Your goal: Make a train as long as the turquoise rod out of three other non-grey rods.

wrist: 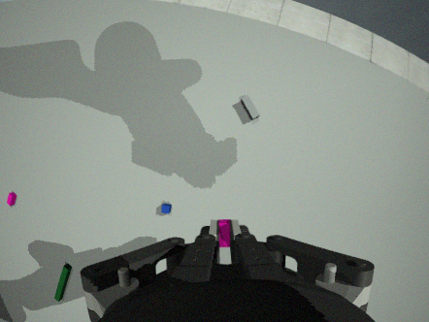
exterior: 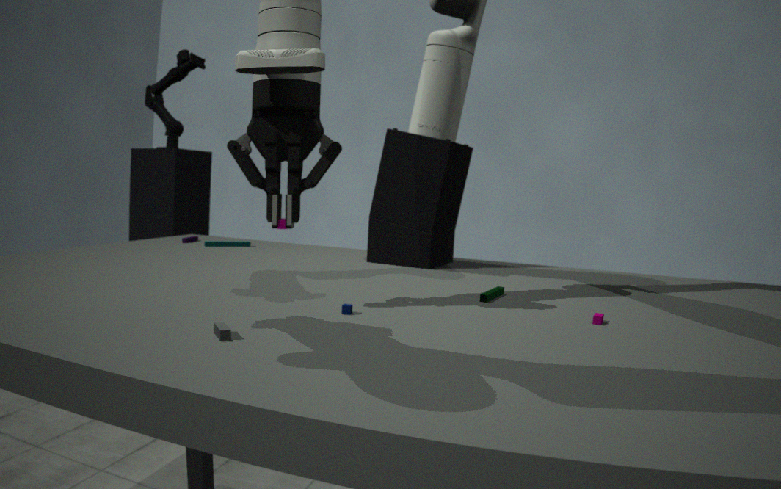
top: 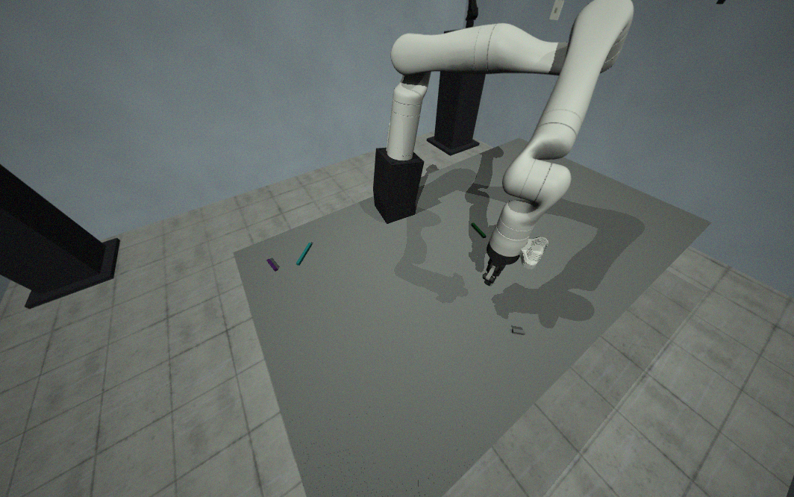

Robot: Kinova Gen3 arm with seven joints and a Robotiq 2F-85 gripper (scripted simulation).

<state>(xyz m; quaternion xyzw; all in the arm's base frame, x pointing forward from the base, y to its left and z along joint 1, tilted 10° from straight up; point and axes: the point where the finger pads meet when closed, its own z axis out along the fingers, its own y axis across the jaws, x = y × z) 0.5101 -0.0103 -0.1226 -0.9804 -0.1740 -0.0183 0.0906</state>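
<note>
The gripper (exterior: pixel 282 217) hangs well above the table (exterior: pixel 115 299) with its fingers pinched narrow on a magenta rod (wrist: pixel 223 232), whose end pokes out below the fingertips. In the wrist view, the blue rod (wrist: pixel 166 208) lies nearest, just ahead and left of the hand, the green rod (wrist: pixel 62 281) sits farther left beside the knuckles, a second magenta rod (wrist: pixel 12 199) lies beyond that at the left edge, and the grey rod (wrist: pixel 249 107) rests farther ahead, slightly right. Farthest off, in the exterior view, the turquoise rod (exterior: pixel 227 244) and the purple rod (exterior: pixel 190 238) lie near each other at the table's far side, behind the hand.

Grey table (exterior: pixel 144 288) on tiled floor (top: pixel 134 374); dark pedestal (exterior: pixel 169 193) at far corner
</note>
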